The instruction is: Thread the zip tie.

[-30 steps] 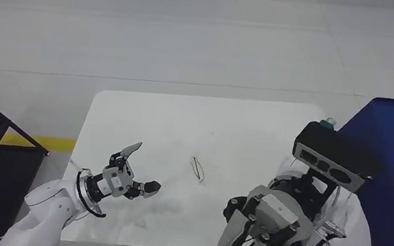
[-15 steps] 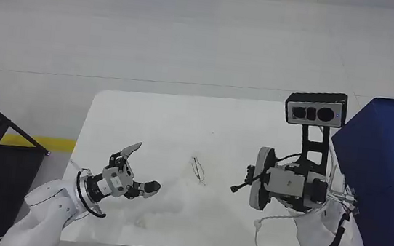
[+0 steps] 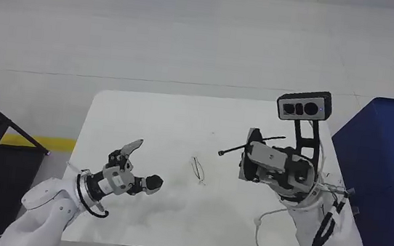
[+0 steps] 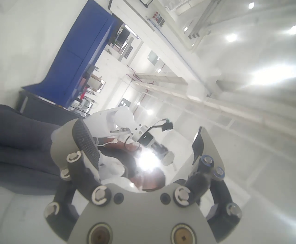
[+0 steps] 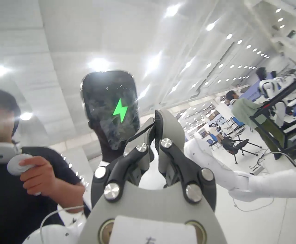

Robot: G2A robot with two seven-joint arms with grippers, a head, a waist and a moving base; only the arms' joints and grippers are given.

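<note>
Top view: zip tie [image 3: 197, 168] held in shut right claw, spread left claw [image 3: 148, 164] not touching.

Bright, even overhead light washes the white table [image 3: 182, 121], leaving only faint soft shadows. A glare spot [image 4: 147, 161] burns out the left wrist view's middle; ceiling lamps [image 5: 99, 63] bloom in the right wrist view, and straight lines bow near both views' edges.

Robotics lab hall: ceiling lights [image 5: 229, 36], chairs [image 5: 240, 144]

The table [image 3: 182, 121] is smooth matt white, the zip tie [image 3: 197, 169] thin plastic, left jaws' pads [image 4: 84, 141] ribbed.
</note>
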